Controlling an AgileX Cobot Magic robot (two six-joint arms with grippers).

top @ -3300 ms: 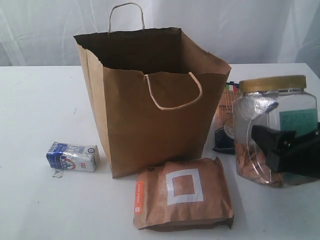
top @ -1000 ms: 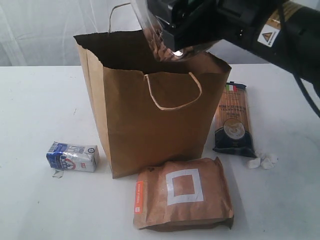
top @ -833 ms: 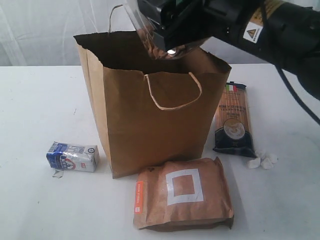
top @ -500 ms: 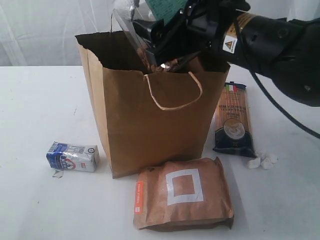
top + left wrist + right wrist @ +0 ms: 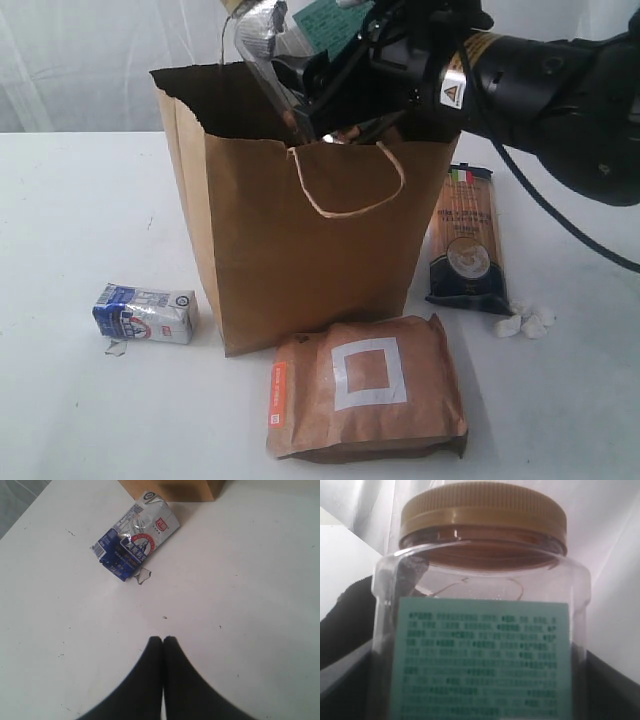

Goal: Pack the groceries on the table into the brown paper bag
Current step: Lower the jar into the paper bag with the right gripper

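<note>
The brown paper bag (image 5: 300,250) stands upright and open in the middle of the table (image 5: 80,200). My right gripper (image 5: 335,85) is shut on the gold-lidded clear jar (image 5: 262,45), which is tilted with its lower end dipping into the bag's mouth. In the right wrist view the jar (image 5: 485,605) fills the frame, with dark fingers (image 5: 345,625) at its sides. On the table lie the small blue-white carton (image 5: 145,313), the brown pouch with a white square (image 5: 365,385) and the long pasta packet (image 5: 465,240). My left gripper (image 5: 163,640) hovers shut and empty, short of the carton (image 5: 135,542).
A few small white lumps (image 5: 525,322) lie beside the pasta packet's near end. A small torn scrap (image 5: 144,575) sits next to the carton. A white curtain hangs behind the table. The right arm (image 5: 540,80) reaches across above the bag from the right.
The jar was lifted from the table's right side and carried over the bag. Over the last second it has tilted and sunk toward the bag's mouth. The left gripper has not moved.
</note>
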